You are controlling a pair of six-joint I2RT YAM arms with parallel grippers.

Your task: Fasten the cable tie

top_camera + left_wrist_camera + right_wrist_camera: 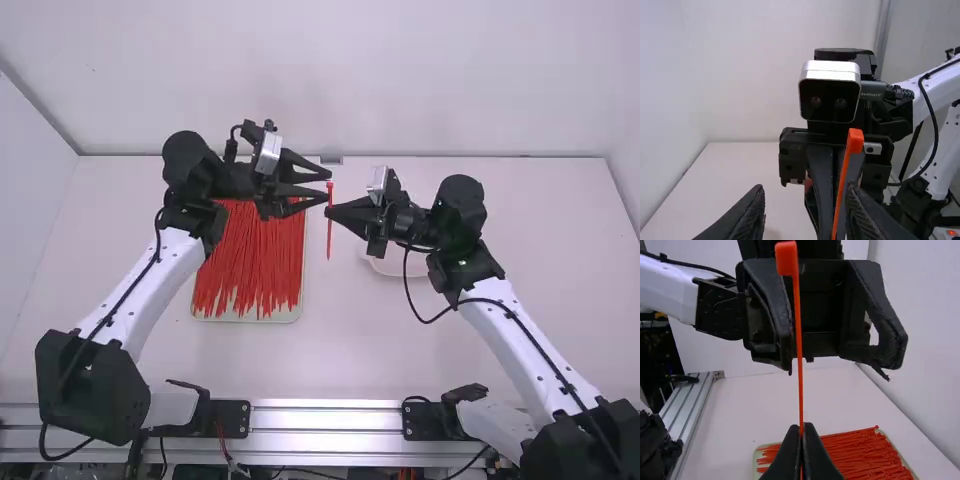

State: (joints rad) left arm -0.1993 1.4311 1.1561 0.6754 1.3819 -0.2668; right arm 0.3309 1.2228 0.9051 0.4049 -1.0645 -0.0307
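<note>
nearest to me runs the silver aluminium rail where both arm bases stand, along the edge of the flat white table. further out, over the middle of the table, the black two-finger right gripper has its fingers pressed tight together on a thin red-orange plastic cable tie. it pinches the strap part way along, and the tie stands up in the air, clear of the table, with its square head at the upper end. facing it, the black two-finger left gripper has its fingers spread wide apart and holds nothing. the head end of the tie sits up by those fingers, and the strap runs close beside one of them. whether they touch i cannot tell. under the left arm's wrist, a heap of loose red plastic ties lies on a pale flat tray, just left of the held tie.
</note>
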